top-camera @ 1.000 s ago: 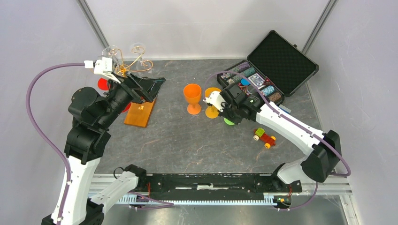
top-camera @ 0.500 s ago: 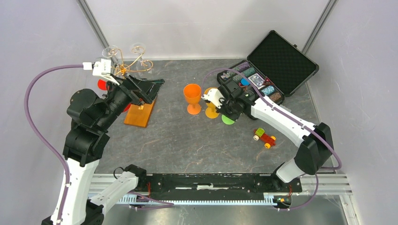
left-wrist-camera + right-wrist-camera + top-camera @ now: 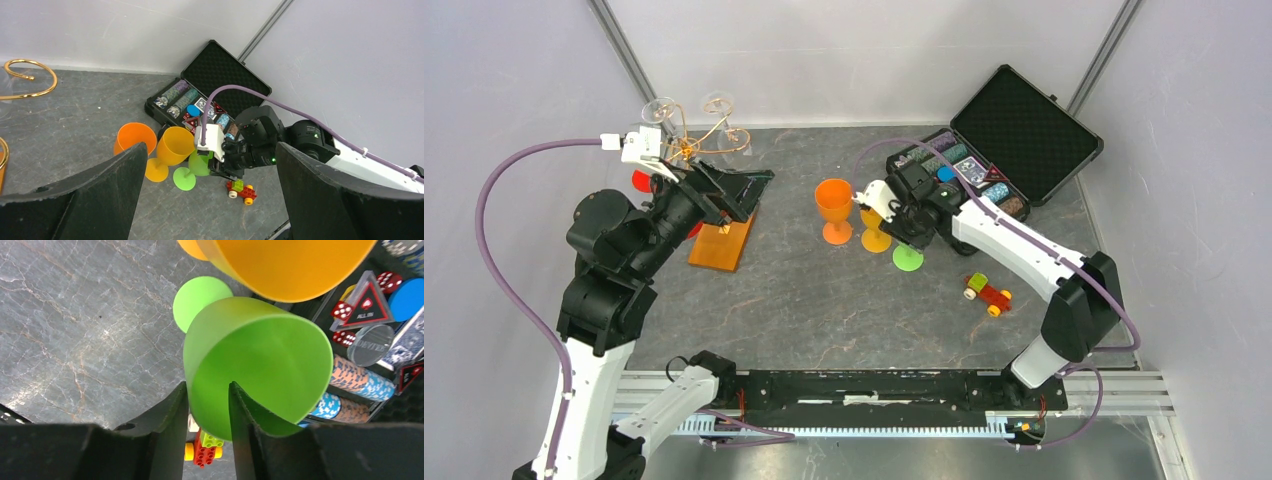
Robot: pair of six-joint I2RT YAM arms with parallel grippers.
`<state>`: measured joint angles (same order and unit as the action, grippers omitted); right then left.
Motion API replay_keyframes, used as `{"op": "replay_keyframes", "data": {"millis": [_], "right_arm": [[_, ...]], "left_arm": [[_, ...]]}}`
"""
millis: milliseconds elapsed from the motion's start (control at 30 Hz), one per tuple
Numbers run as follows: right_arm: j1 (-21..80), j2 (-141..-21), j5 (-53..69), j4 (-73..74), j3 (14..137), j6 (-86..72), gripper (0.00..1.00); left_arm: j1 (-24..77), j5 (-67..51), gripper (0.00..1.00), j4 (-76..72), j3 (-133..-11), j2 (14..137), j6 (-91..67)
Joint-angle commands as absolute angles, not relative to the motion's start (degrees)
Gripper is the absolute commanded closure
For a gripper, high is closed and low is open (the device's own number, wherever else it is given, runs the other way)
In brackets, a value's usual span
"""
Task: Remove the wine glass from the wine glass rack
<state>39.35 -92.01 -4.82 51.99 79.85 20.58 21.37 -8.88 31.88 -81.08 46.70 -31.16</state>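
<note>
The wine glass rack (image 3: 696,138) is gold wire on an orange-brown wooden base (image 3: 721,244) at the back left. Two clear wine glasses (image 3: 661,108) hang from its scroll arms. One scroll (image 3: 31,78) shows in the left wrist view. My left gripper (image 3: 742,190) is open and empty over the base, beside the rack. My right gripper (image 3: 902,222) is opening at the wall of a green wine glass (image 3: 255,365), one finger inside the bowl and one outside. The green glass (image 3: 200,163) stands upright, its foot (image 3: 908,258) on the table.
An orange glass (image 3: 834,206) and a yellow glass (image 3: 875,228) stand upright just left of my right gripper. A red glass (image 3: 641,181) is half hidden behind my left arm. An open black case (image 3: 1024,130) of poker chips sits at the back right. A toy brick car (image 3: 987,294) lies nearby.
My right gripper has moved only a little, and more of the green foot now shows. My left arm has barely moved.
</note>
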Motion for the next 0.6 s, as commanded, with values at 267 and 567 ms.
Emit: {"op": "replay_keyframes", "data": {"millis": [267, 567], "right_arm": [[39.07, -82.9, -3.34, 45.69, 85.33, 18.63, 0.38], [39.03, -71.85, -4.38, 33.79, 81.22, 7.85, 0.29]], "left_arm": [[21.55, 0.91, 0.0, 39.26, -88.04, 48.49, -24.15], [21.45, 12.19, 0.0, 45.68, -93.74, 57.58, -23.34]]}}
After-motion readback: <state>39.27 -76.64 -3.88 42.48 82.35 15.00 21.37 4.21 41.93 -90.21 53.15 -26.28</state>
